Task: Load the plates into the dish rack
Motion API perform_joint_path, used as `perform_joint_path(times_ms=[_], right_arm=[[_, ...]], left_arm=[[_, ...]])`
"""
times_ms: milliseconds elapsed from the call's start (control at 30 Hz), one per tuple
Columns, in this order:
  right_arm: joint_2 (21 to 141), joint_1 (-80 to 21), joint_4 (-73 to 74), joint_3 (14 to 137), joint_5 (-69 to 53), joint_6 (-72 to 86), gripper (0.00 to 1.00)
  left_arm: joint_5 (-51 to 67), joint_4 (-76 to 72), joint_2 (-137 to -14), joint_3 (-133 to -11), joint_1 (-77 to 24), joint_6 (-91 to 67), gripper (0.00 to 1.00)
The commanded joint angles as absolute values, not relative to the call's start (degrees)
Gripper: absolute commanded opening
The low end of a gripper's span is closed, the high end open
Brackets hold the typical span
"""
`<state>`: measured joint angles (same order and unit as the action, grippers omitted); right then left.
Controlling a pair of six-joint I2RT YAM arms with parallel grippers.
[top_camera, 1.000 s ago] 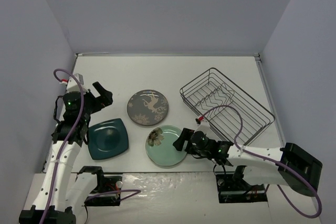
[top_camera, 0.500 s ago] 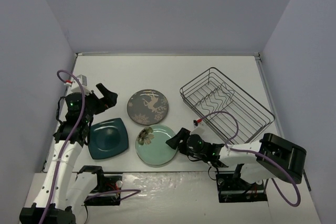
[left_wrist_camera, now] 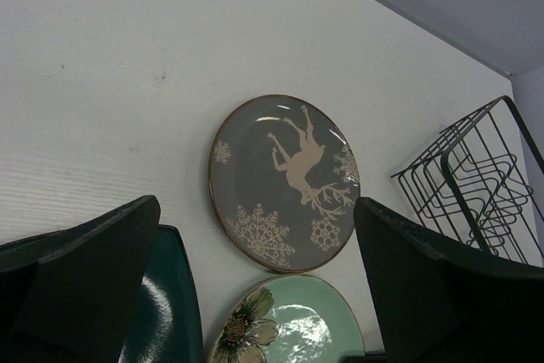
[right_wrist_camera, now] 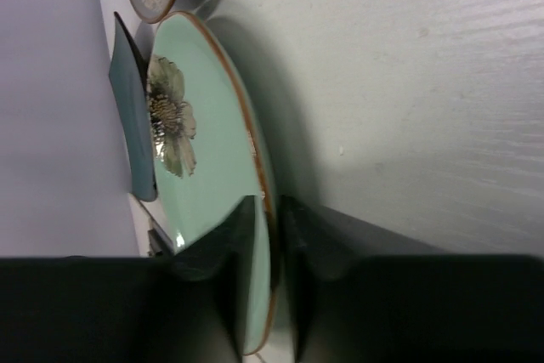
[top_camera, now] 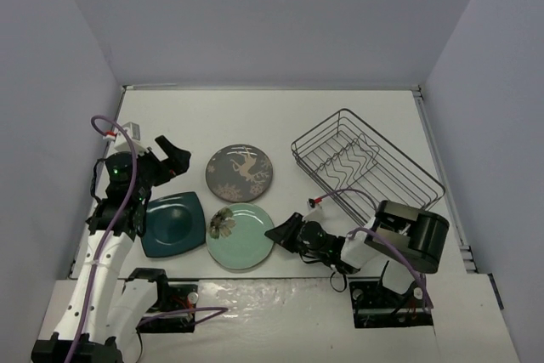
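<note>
Mint-green plate (top_camera: 240, 240), the one with the brown flower, lies near the front of the tabletop (top_camera: 280, 121) with the right gripper (top_camera: 282, 233) low at its right rim. The right wrist view shows the two fingers (right_wrist_camera: 223, 286) narrowed to either side of that rim, seemingly pinching it. The step in hand looks like securing this plate for the lift. Doing it well probably means a firm bite past the brown edge band before raising, since a glazed lip can pivot or slip. Then tip it upright and carry it to the dish rack (top_camera: 374, 172), which stands with no plate in it at the right, well apart. The plate's left edge meets the square dark teal plate (top_camera: 172, 225), touching or overlapping, I cannot tell which, so lifting straight up rather than dragging should leave that one undisturbed. The grey-brown deer plate (top_camera: 240, 173) sits just behind, touching or all but touching. The left gripper (top_camera: 172, 150) hovers wide open and holding nothing by the teal plate's far corner, off the likely path. The right arm's purple cable (top_camera: 348, 192) loops close to the rack's near rim and could snag.
</note>
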<state>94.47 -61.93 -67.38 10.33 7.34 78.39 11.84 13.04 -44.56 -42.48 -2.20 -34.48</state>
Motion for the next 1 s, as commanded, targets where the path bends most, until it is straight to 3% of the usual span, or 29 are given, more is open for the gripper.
perform_joint_path(times_ms=[0, 200, 367, 433, 700, 967], right_arm=[[104.3, -62.8, -51.5, 7.1, 4.0, 74.3, 0.03], [102.6, -63.4, -49.1, 7.8, 5.8, 72.9, 0.0], [87.2, -67.4, -28.2, 14.0, 17.6, 71.3, 0.0], [79.0, -70.6, -11.2, 17.9, 26.6, 72.2, 0.0], [53.0, -71.3, -0.4, 21.0, 35.0, 67.4, 0.0], [51.1, -71.6, 8.3, 35.8, 48.4, 52.8, 0.0]], left_arm=[[11.0, 9.8, -43.5, -43.4, -2.4, -34.7, 0.97], [10.5, 10.3, -43.2, -43.3, -2.4, -34.7, 0.97], [10.5, 10.4, -43.1, -43.6, -2.5, -34.4, 0.97], [10.0, 10.4, -43.1, -43.5, -2.5, -34.4, 0.97], [9.6, 10.0, -44.0, -43.6, -2.5, -34.3, 0.97], [9.3, 10.0, -44.7, -43.7, -2.6, -34.2, 0.97]])
